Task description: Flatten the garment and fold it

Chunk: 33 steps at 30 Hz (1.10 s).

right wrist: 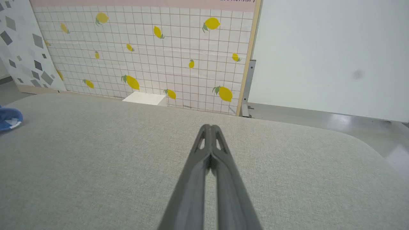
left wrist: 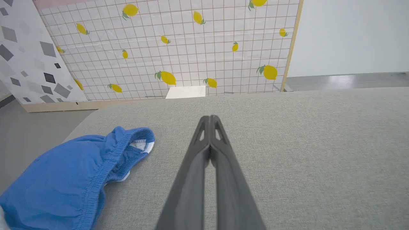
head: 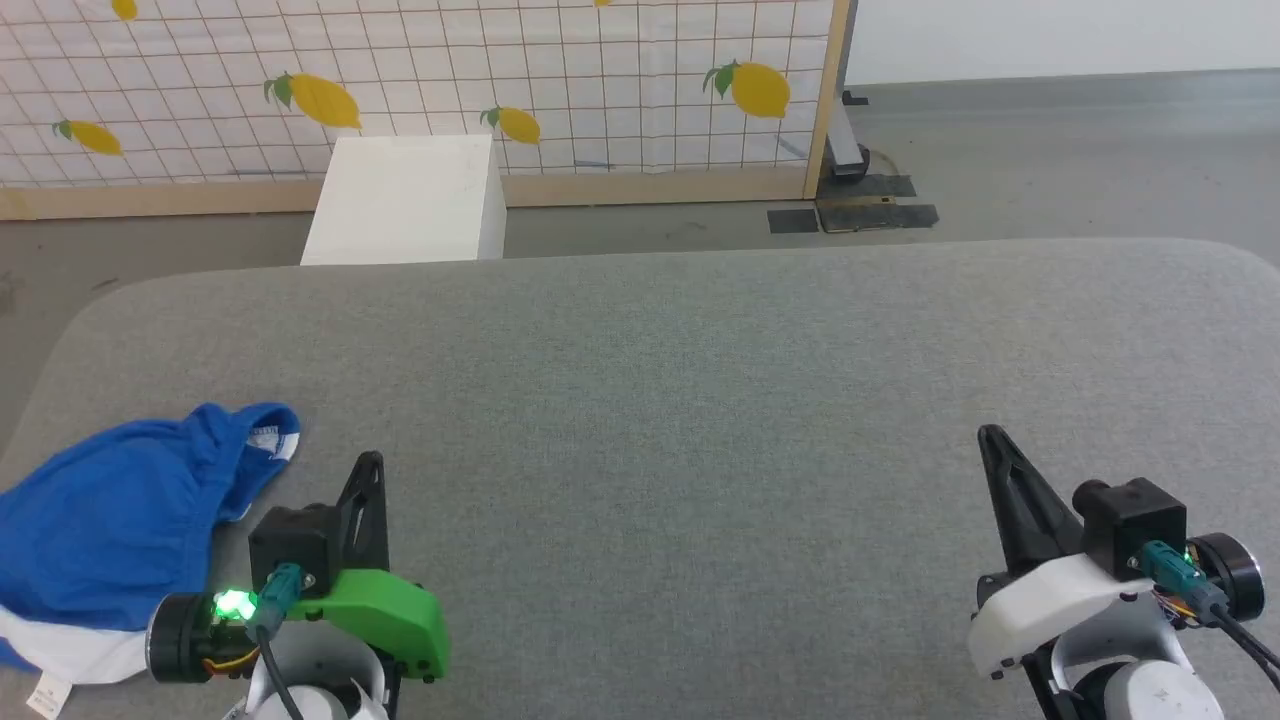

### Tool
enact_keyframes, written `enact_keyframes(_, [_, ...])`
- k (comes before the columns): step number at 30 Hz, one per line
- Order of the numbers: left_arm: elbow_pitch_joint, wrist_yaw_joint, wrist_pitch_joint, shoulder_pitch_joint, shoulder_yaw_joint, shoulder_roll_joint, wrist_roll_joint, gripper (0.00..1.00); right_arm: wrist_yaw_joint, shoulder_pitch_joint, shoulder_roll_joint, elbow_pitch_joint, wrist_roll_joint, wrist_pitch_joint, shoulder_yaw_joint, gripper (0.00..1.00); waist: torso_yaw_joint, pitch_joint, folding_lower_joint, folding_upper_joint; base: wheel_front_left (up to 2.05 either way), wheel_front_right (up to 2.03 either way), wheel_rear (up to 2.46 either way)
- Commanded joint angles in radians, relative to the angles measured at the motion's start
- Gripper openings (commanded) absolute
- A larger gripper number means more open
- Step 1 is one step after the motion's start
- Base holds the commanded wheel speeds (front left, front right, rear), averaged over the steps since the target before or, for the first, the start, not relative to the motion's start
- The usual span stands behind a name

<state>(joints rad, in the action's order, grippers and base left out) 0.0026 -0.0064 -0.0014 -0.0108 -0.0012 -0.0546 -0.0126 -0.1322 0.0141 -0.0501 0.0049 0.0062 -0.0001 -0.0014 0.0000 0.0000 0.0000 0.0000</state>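
Two closed robot grippers are hovering over a grey padded table (head: 700, 380) while crumpled blue shorts (head: 110, 520) are lying at its near-left edge.

Head view: the blue shorts are lying bunched just beside the left gripper (head: 370, 462), their small tag (head: 45, 693) hanging nearest; the right gripper (head: 992, 435) is waiting well apart, probably because flattening has not begun. Left wrist view: its fingers (left wrist: 191, 179) are pressing together, empty, with the elastic waistband (left wrist: 102, 172) gaping to their left. Right wrist view: its fingers (right wrist: 191, 188) are meeting too, empty, the shorts peeking in at the far left.
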Motion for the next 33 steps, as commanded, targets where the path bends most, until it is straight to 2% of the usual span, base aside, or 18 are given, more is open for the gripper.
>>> enact_keyframes(1, [-0.003,0.006,0.001,0.011,0.001,0.004,0.013,0.0,0.002,-0.014,0.0,-0.005,-0.006,0.0,0.001,0.0,0.0,0.0,0.0,0.0,0.0,0.0,0.0])
enact_keyframes(25, [-0.003,0.006,0.001,0.011,0.001,0.004,0.013,0.0,0.002,-0.014,0.0,-0.005,-0.006,0.0,0.001,0.0,0.0,0.0,0.0,0.0,0.0,0.0,0.0])
enact_keyframes(26, [0.0,0.0,0.0,0.0,0.0,0.0,-0.001,1.0,0.0,0.0,0.0,0.0,0.0,0.0,0.0,1.0,0.0,0.0,0.0,0.0,0.0,0.0,0.0])
enact_keyframes(33, [0.008,0.001,-0.008,0.001,-0.007,0.0,-0.01,1.0,0.0,-0.005,0.0,0.008,0.011,-0.008,-0.001,1.0,0.0,0.0,0.0,0.0,0.0,0.0,0.0])
